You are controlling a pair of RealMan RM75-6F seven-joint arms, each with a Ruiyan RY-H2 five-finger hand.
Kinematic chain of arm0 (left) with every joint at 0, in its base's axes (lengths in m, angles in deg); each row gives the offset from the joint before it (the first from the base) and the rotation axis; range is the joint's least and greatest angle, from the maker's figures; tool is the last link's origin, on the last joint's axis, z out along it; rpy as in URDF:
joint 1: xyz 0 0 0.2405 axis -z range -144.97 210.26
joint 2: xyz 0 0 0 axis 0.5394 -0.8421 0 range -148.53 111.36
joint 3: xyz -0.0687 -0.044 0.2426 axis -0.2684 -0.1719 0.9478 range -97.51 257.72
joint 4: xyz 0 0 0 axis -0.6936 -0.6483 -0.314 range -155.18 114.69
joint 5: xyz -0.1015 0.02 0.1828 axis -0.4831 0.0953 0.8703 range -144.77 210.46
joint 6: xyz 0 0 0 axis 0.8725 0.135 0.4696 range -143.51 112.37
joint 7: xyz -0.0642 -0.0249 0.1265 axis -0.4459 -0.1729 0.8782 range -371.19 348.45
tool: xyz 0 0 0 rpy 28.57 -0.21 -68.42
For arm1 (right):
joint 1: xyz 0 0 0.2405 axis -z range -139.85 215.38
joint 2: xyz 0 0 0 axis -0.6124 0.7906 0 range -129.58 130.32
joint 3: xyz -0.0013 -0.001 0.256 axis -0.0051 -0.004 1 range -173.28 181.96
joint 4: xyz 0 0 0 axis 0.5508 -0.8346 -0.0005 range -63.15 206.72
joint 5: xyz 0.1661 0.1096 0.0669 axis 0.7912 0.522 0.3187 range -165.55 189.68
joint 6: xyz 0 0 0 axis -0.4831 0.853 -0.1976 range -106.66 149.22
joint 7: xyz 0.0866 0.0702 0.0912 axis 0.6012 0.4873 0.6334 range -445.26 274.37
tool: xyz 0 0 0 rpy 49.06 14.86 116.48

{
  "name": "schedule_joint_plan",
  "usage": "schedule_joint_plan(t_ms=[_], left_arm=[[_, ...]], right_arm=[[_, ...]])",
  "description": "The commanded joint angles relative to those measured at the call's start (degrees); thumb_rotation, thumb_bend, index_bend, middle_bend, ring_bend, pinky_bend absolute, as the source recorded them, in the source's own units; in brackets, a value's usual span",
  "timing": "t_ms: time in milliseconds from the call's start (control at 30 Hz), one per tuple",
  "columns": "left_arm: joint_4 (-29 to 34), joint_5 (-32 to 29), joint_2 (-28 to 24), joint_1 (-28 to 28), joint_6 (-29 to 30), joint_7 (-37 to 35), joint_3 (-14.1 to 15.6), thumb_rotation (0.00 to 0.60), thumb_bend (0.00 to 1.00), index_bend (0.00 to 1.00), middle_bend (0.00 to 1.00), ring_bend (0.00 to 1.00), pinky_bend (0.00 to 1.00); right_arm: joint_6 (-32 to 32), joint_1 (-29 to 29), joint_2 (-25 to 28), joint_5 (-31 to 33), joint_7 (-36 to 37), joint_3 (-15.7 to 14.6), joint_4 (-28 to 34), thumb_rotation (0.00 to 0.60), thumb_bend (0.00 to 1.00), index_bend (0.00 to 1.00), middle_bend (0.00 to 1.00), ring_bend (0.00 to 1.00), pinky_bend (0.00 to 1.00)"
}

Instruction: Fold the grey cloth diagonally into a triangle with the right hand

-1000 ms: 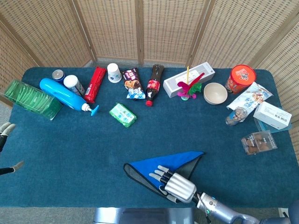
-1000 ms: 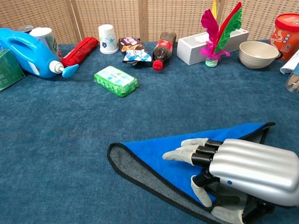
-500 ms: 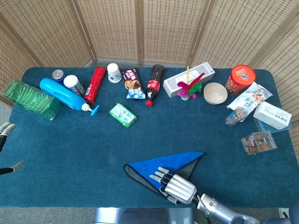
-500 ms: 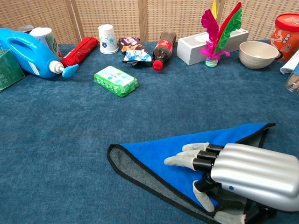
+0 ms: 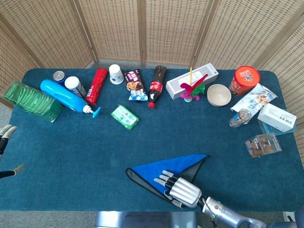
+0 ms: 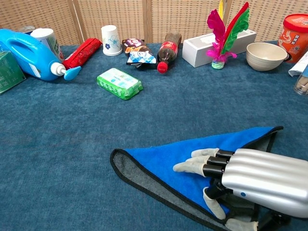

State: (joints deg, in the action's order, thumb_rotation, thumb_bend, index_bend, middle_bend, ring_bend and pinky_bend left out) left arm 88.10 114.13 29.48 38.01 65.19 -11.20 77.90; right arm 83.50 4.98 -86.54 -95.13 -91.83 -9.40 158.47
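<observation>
1. The grey cloth [image 6: 159, 166] lies at the near edge of the blue surface [image 5: 95, 152], already doubled into a triangle: blue face up, a grey strip showing along the near-left edge.
2. The right hand [image 5: 183, 191] rests flat on top of it, fingers [image 6: 192, 166] stretched out and holding nothing (palm down, pressing rather than gripping).
3. The left hand [image 5: 5, 133] sits open at the far left edge, well apart from the cloth.
4. Risk, as I judge it: the edges don't quite line up, so that grey strip could widen if the hand drags sideways as it lifts.
5. A fingertip catching the top layer could peel the fold open again.
6. The green packet [image 5: 125, 117] and other items lie well away, so collisions look unlikely.
</observation>
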Motion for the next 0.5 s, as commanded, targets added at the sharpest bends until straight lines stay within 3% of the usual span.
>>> schedule_joint_plan(t_ms=[33,500], left_arm=[[0.0,0.0,0.0,0.0,0.0,0.1,0.0,0.6,0.22,0.06,0.0,0.0,0.0],[0.0,0.0,0.0,-0.1,0.2,0.0,0.0,0.6,0.22,0.06,0.0,0.0,0.0]], right_arm=[[0.0,0.0,0.0,-0.1,0.2,0.0,0.0,0.6,0.52,0.66,0.01,0.0,0.0],[-0.1,0.5,0.1,-0.8,0.2,-0.7,-0.1,0.6,0.52,0.67,0.01,0.0,0.0]])
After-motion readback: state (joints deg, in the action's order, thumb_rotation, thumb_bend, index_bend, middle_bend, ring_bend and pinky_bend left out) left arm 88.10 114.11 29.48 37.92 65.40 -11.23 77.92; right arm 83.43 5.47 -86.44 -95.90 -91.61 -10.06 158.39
